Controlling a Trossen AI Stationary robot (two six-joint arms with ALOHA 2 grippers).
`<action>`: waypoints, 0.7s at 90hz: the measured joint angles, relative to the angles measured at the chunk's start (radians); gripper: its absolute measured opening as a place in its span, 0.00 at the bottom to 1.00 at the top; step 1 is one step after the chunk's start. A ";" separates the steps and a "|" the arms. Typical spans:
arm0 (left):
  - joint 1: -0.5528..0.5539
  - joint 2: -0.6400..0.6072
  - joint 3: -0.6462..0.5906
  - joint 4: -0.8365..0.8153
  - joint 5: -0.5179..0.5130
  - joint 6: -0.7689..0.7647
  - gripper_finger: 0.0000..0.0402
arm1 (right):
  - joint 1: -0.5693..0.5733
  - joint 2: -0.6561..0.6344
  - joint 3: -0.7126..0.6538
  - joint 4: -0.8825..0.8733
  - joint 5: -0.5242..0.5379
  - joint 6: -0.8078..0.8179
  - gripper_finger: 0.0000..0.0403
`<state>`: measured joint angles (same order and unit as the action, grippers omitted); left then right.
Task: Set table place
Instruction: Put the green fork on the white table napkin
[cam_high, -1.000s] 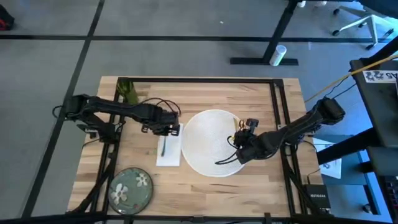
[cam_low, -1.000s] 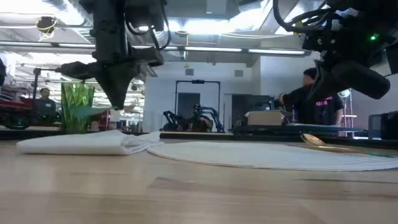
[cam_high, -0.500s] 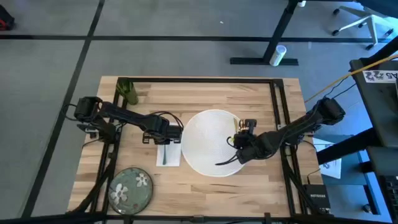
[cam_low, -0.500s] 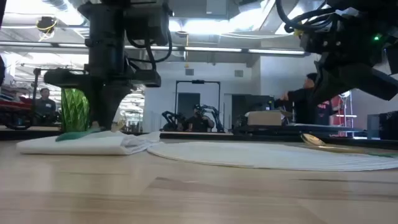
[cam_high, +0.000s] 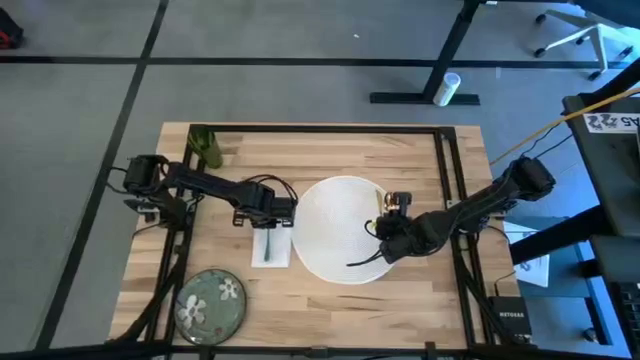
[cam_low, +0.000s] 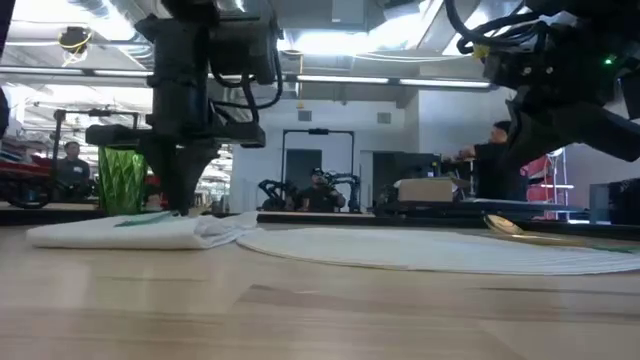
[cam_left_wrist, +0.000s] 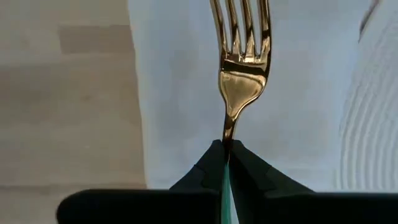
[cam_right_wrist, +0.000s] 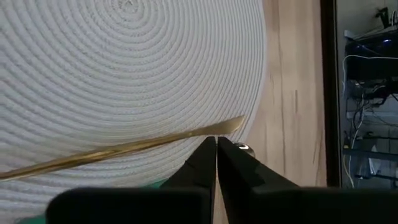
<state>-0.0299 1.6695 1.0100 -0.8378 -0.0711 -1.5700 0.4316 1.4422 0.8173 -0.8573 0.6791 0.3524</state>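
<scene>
Left gripper (cam_left_wrist: 226, 151) low over napkin (cam_left_wrist: 186, 93)

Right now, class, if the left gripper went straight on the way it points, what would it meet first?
The left gripper, shut on the fork, points down at the white napkin; the napkin would likely come first.

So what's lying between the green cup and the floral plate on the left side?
In the high view, the left arm crosses between the green cup and floral plate; otherwise bare table, with the napkin off to the side.
</scene>
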 joint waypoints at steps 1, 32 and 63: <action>0.000 0.000 0.000 -0.001 0.000 0.000 0.00 | 0.000 0.000 0.000 0.000 0.000 0.000 0.00; 0.000 0.000 0.000 0.030 0.013 0.020 0.00 | 0.000 0.000 0.000 0.026 0.000 -0.002 0.00; -0.003 0.000 0.000 0.015 0.016 0.040 0.00 | 0.000 0.000 0.000 0.026 -0.010 -0.002 0.00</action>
<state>-0.0326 1.6699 1.0100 -0.8229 -0.0555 -1.5297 0.4316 1.4422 0.8173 -0.8314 0.6690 0.3500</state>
